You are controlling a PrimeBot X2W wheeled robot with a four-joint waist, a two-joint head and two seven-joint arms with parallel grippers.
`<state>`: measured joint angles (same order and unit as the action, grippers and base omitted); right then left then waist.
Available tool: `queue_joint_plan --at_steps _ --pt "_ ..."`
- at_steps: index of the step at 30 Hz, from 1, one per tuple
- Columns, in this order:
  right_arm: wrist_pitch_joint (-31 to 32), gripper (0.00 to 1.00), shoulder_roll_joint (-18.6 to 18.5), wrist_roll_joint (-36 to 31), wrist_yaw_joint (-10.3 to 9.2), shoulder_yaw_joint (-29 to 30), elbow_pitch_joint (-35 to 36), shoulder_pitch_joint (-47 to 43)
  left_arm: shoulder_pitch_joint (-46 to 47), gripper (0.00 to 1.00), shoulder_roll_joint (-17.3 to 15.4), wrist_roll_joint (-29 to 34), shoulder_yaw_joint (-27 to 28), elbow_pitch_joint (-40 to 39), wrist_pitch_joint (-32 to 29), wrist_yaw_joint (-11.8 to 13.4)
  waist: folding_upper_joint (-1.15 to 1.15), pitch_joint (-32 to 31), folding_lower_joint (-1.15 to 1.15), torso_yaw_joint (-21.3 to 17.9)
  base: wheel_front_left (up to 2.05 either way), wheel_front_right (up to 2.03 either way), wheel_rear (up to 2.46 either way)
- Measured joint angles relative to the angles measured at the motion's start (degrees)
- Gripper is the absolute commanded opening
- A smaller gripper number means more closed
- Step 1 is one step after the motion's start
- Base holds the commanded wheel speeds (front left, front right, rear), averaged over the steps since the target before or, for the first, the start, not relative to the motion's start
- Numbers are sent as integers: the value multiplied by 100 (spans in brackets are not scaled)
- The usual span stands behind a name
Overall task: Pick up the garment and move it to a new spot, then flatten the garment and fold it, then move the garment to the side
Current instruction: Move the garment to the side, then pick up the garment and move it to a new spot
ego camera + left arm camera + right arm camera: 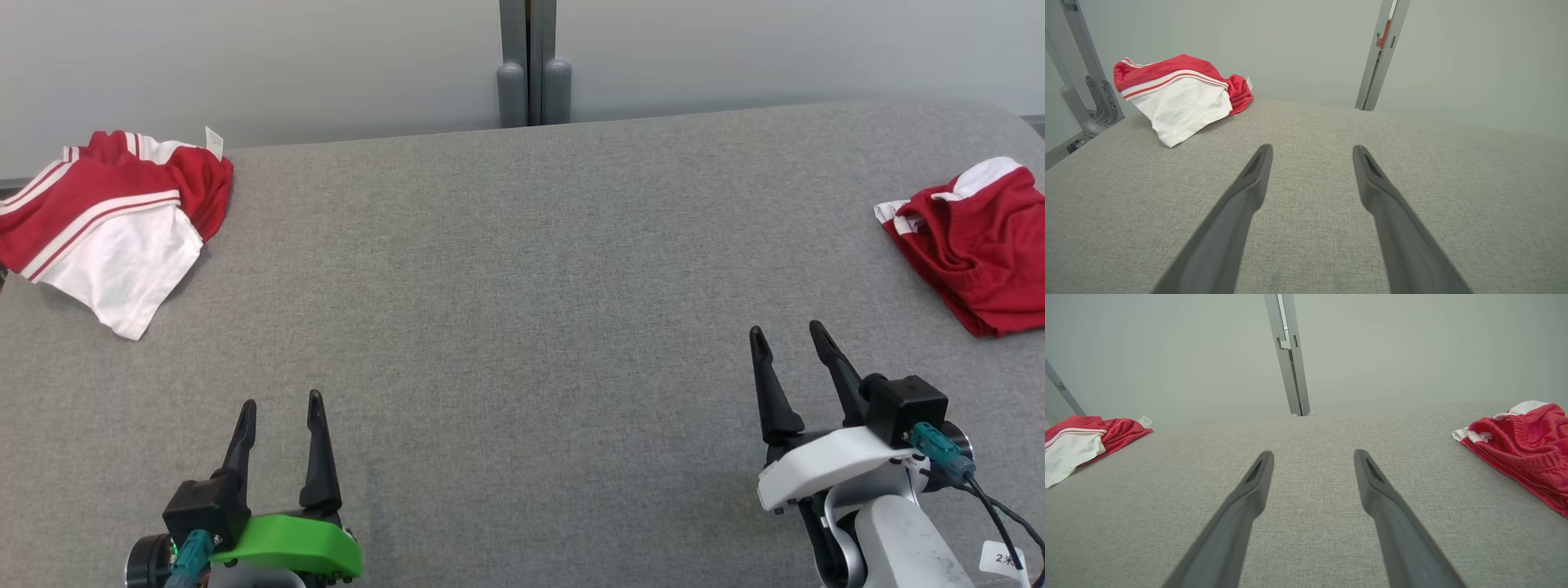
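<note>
Nothing is picked up yet: the left gripper and right gripper hang spread and empty over the near counter. Folded red shorts lie far right and red-and-white shorts far left. I'd guess the left arm must reach for the red-and-white pair first.

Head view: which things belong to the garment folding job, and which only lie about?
Job: red-and-white garment at far left, probably next; left hand and right hand, both open; grey table.
Lying about: folded red garment at far right, seemingly set aside; grey posts behind.
</note>
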<state>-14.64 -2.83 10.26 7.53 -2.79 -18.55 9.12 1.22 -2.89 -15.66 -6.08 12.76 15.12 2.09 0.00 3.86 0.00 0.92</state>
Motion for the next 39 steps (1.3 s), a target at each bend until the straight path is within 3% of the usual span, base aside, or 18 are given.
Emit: queue_joint_plan --at_steps 8,14,33,39 --pt "27 100 0 -1 0 -22 49 -38 9 100 3 -3 -38 -1 0 1 0 -4 0 87 0 0 0" --pt "43 100 -1 -36 0 -30 196 -66 65 100 8 -30 -57 -77 0 48 0 33 0 368 0 0 0" --pt "110 100 3 16 0 -119 300 -185 8 100 9 16 41 -163 0 11 0 46 0 2289 0 0 0" --pt "93 100 4 52 0 -258 280 -211 -88 100 8 35 75 -226 1 13 0 -28 0 2691 0 0 0"
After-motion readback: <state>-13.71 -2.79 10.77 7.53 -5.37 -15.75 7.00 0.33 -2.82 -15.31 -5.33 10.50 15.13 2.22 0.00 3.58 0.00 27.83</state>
